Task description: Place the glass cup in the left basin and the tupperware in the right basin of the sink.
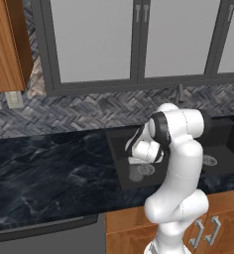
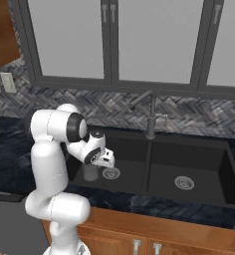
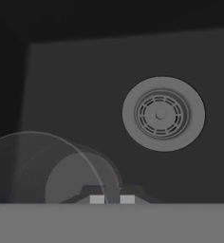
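While the arm is reaching down over the sink [image 1: 120, 163] in the left base view, the gripper [image 1: 137, 159] is hanging above the left basin [image 1: 124, 149], and the glass cup [image 1: 135, 173] is standing upright on the basin floor directly under it, just left of the silver drain [image 1: 146, 169]. Seen from the right base view, the gripper [image 2: 107, 160] is hovering over the same left basin [image 2: 129, 149], with the glass cup [image 2: 90, 172] below it and a little to its left, beside the drain [image 2: 111, 173]; the right basin [image 2: 189, 164] is lying well apart to the right, and I am seeing no tupperware in it. Looking through the hand view, the gripper [image 3: 112, 199] is showing its tips drawn almost together on the rim of the glass cup [image 3: 52, 166], whose mouth is opening toward the camera, so the cup's long axis is running along the fingers; the drain [image 3: 163, 114] is sitting further off. Whether the rim is truly pinched or merely passing between the tips is something I cannot tell.
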